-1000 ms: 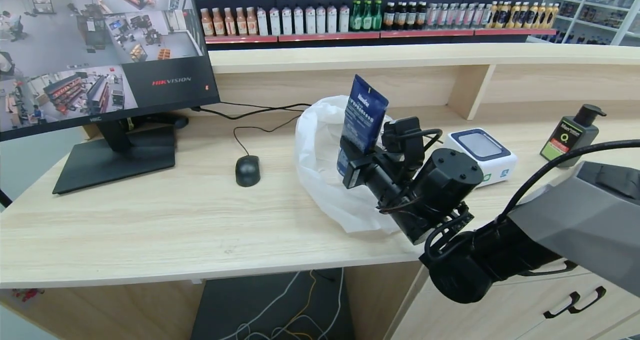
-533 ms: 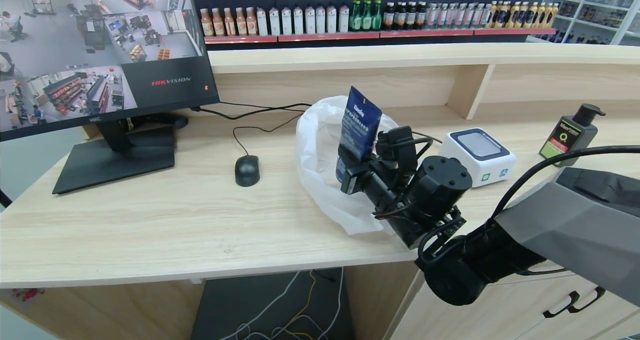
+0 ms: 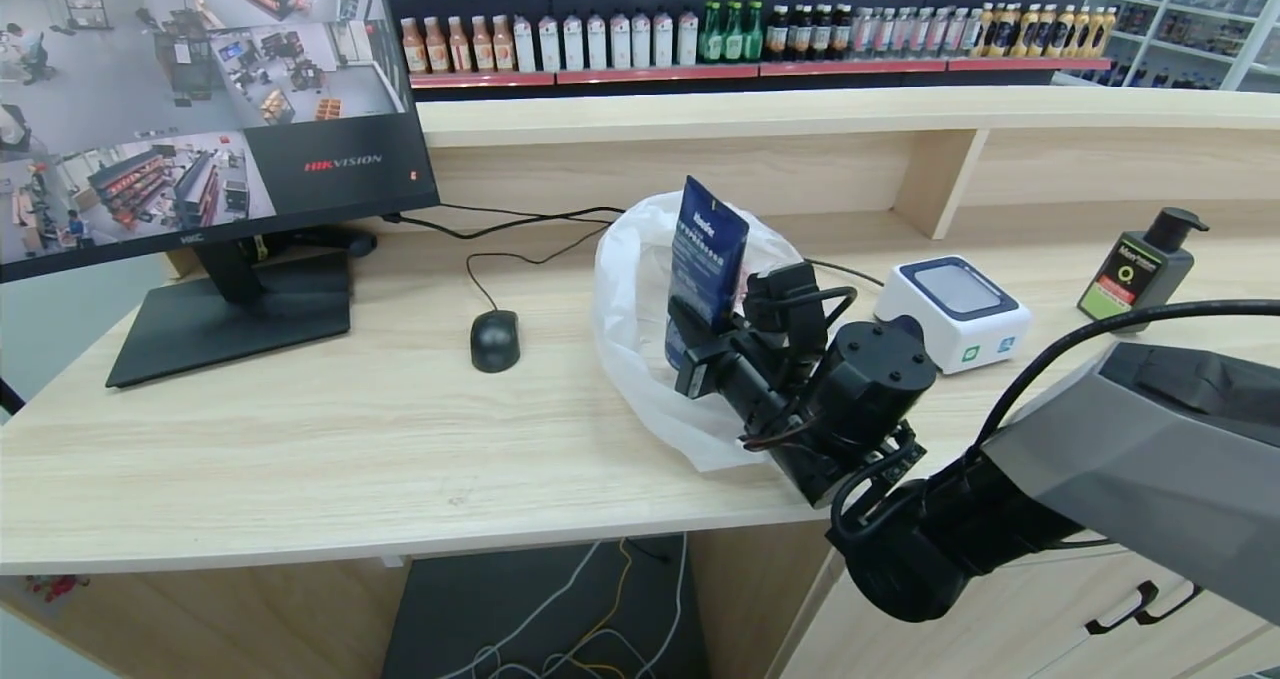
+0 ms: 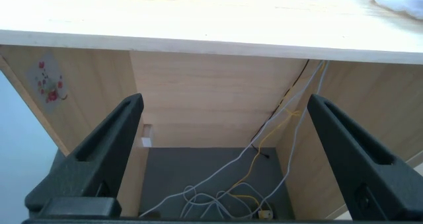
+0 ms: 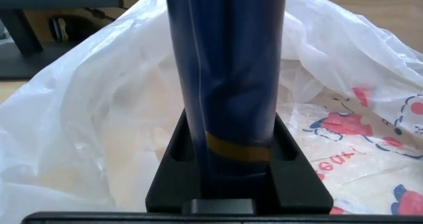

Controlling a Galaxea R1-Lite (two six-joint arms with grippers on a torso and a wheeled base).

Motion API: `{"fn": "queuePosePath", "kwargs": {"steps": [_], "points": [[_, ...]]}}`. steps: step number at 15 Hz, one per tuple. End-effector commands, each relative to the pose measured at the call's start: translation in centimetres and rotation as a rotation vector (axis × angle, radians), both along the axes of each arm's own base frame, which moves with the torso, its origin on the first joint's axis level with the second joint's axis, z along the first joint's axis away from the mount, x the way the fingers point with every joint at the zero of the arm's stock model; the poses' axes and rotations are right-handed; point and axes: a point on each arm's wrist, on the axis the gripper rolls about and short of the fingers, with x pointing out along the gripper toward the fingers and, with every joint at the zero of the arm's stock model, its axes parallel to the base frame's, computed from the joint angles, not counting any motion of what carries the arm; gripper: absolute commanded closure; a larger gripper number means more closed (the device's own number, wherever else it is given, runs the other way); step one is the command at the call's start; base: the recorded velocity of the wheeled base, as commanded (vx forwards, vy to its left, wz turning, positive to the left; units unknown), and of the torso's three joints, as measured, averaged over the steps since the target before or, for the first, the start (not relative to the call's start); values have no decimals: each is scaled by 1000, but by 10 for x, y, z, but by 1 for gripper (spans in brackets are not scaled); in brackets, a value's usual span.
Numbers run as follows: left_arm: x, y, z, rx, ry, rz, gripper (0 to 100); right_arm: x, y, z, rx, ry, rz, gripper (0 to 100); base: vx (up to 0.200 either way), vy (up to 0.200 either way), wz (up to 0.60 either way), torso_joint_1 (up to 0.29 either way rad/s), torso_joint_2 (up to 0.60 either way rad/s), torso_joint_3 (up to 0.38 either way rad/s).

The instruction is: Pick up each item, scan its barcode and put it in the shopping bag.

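The left tool (image 4: 225, 106) hangs in front of the surface's (image 3: 300, 439) near edge and below it, its fingers wide apart with nothing between them. In the head view the right arm enters from the lower right, and at the centre of the frame the right tool (image 3: 704, 343) is clamped on the lower part of a dark blue pouch (image 3: 708, 249). The pouch stands upright, its bottom end over the open mouth of the white shopping bag (image 3: 630, 309), where a white pack with red print (image 5: 370, 138) lies. Left of the bag sits a black mouse (image 3: 495, 340), right of it a white scanner (image 3: 955, 304), and further right a pump bottle (image 3: 1135, 269). A monitor (image 3: 190, 109) fills the upper left.
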Motion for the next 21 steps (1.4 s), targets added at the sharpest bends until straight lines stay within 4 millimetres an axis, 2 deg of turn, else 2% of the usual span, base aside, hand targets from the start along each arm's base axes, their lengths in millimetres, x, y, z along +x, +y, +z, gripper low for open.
{"fn": "queuePosePath", "kwargs": {"steps": [1, 6, 7, 17, 21], "points": [[0, 0, 0, 0, 0, 1, 0, 1, 1, -3, -7, 8, 0, 100, 0, 0, 0, 0, 0, 0], [0, 0, 0, 0, 0, 1, 0, 1, 0, -4, -9, 11, 0, 100, 0, 0, 0, 0, 0, 0], [0, 0, 0, 0, 0, 1, 0, 1, 0, -4, -6, 9, -2, 0, 0, 0, 0, 0, 0, 0], [0, 0, 0, 1, 0, 1, 0, -4, -1, 9, 24, -31, -5, 0, 0, 0, 0, 0, 0, 0], [0, 0, 0, 0, 0, 1, 0, -12, -7, 10, 26, -40, -13, 0, 0, 0, 0, 0, 0, 0]]}}
